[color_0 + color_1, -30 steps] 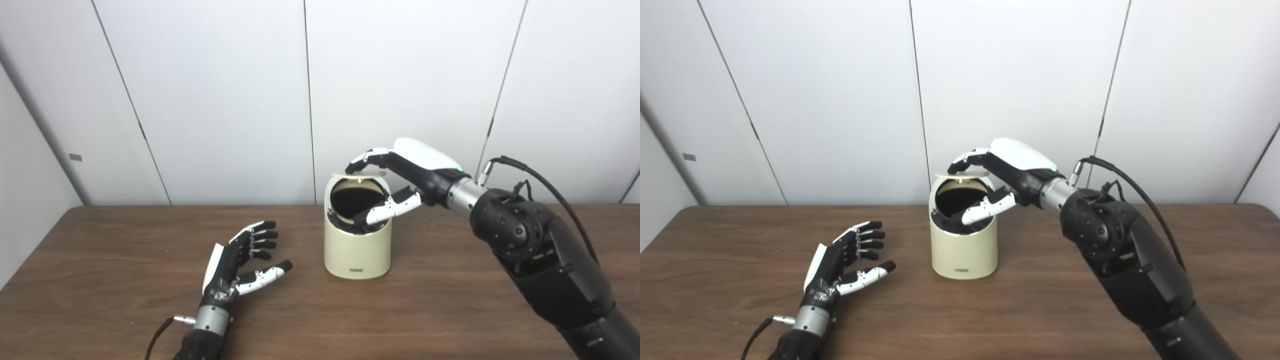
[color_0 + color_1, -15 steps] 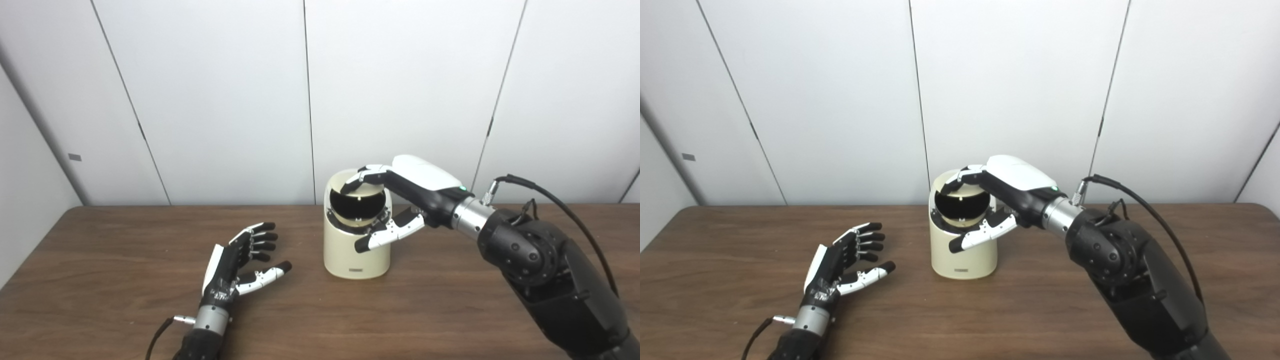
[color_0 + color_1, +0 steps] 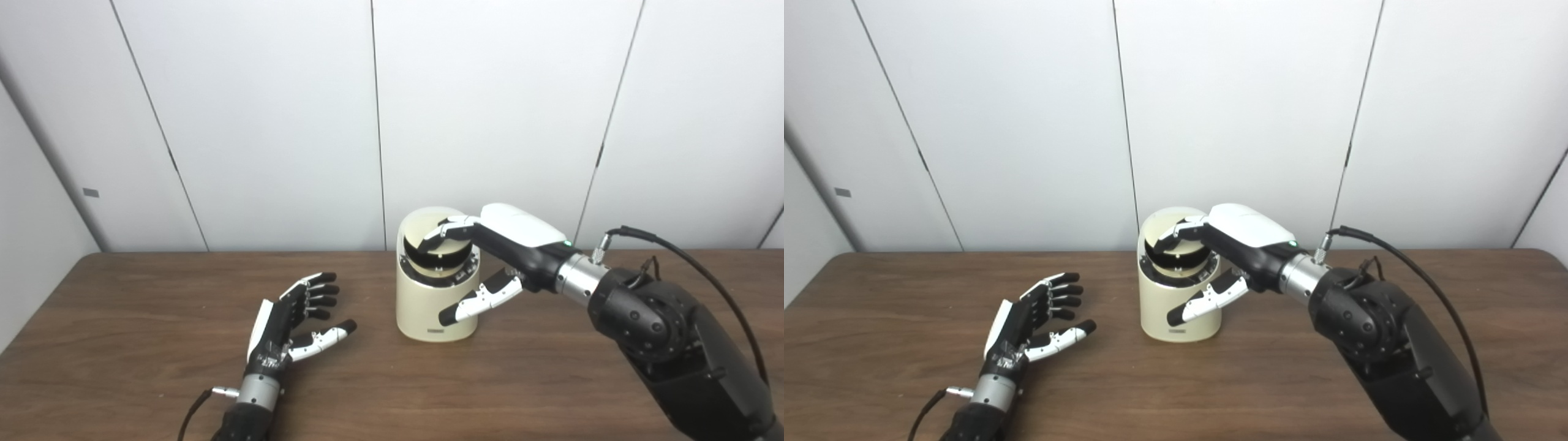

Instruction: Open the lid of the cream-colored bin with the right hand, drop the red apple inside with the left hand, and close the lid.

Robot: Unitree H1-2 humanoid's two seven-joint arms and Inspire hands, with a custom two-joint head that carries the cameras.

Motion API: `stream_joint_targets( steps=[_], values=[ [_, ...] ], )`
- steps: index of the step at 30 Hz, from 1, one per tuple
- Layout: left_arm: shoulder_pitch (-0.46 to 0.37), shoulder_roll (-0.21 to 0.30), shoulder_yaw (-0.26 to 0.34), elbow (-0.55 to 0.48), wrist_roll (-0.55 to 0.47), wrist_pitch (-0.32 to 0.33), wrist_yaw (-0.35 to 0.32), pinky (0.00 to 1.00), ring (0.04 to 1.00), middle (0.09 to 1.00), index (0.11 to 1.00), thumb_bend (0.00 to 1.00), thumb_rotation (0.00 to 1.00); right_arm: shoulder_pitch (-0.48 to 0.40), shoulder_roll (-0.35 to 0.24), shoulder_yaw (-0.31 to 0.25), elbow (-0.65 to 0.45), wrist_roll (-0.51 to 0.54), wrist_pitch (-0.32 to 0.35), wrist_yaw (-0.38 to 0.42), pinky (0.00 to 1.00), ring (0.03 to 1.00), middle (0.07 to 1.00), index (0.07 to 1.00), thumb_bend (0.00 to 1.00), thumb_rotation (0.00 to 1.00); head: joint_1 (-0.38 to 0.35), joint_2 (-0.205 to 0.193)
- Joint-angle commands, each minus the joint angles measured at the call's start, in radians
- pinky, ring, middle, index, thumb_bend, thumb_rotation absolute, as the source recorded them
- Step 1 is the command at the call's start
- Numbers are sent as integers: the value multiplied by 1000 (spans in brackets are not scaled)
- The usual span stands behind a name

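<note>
The right hand (image 3: 499, 245) has pushed the lid (image 3: 436, 240) of the cream-colored bin (image 3: 436, 306) down from fully raised; only a dark sliver shows beneath its fingers, thumb spread and gripping nothing. The left hand (image 3: 294, 318) lies empty, splayed. No apple visible, presumably inside; closing looks nearly finished.

The bin (image 3: 436, 309) looks like smooth, matt cream plastic. Under it, the bench (image 3: 490, 392) shows dark brown wood grain with a dull sheen. Right of the bin, the right robot hand (image 3: 499, 251) has a glossy white shell, black fingertips and a brushed-metal wrist.
</note>
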Motion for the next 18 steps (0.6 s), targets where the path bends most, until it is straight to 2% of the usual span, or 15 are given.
stream_joint_targets(
  steps=[1,9,18],
  values=[
    [48,-20,-10,27,6,4,18,628,693,728,790,709,110,-27,-18,-16,-18,-10,-26,-11,841,902,771,752,699,500,1,1],
    [52,-20,-10,23,6,1,19,621,690,728,789,707,96,-19,-23,-22,-9,-7,-22,-2,832,920,780,766,689,512,2,4],
    [60,-18,-13,16,3,2,11,631,692,729,789,723,127,-24,-25,-32,26,-17,-36,-15,891,915,781,763,689,489,4,11]
  ],
)
